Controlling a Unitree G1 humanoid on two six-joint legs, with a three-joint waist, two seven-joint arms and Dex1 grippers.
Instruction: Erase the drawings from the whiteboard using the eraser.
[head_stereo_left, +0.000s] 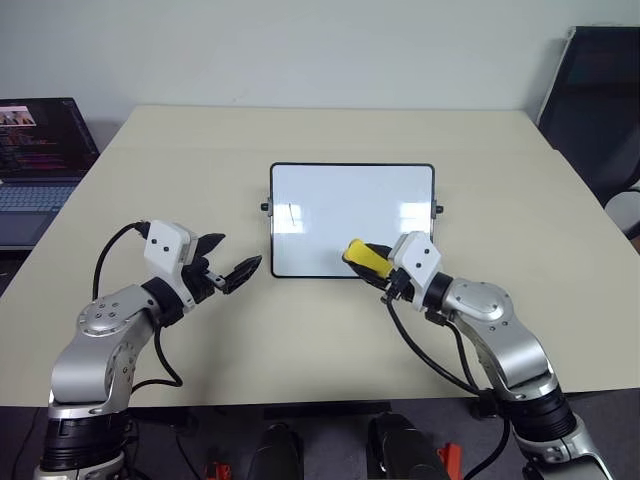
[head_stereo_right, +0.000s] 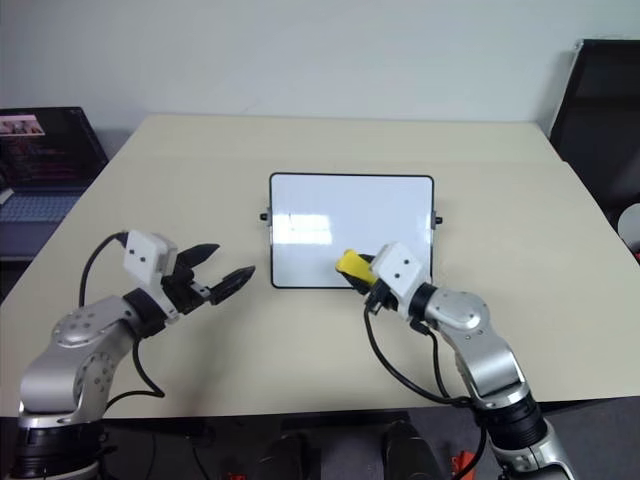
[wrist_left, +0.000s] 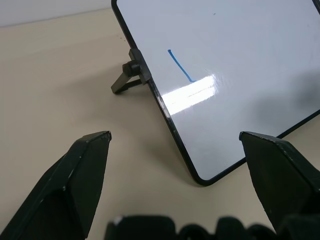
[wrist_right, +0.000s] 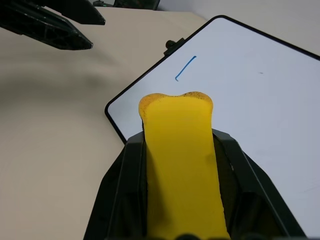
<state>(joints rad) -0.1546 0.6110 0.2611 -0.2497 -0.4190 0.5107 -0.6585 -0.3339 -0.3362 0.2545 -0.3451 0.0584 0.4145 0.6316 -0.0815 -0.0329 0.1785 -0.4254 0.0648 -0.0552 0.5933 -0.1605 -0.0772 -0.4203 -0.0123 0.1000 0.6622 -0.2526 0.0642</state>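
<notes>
The whiteboard (head_stereo_left: 352, 205) lies in the middle of the table, with small black knobs on its short sides. One of the drawings, a short blue stroke (wrist_left: 180, 66), sits near the board's left side; it also shows as the stroke (wrist_right: 185, 68). My right gripper (head_stereo_left: 368, 260) is shut on the yellow eraser (head_stereo_left: 362, 256), which hovers over the board's near edge, right of centre and away from the stroke. My left gripper (head_stereo_left: 238, 252) stands open over the table just left of the board's near left corner, holding nothing.
A tan table (head_stereo_left: 300, 340) carries the board. An open laptop (head_stereo_left: 40, 150) stands off its far left corner. A dark chair (head_stereo_left: 600, 100) is at the far right.
</notes>
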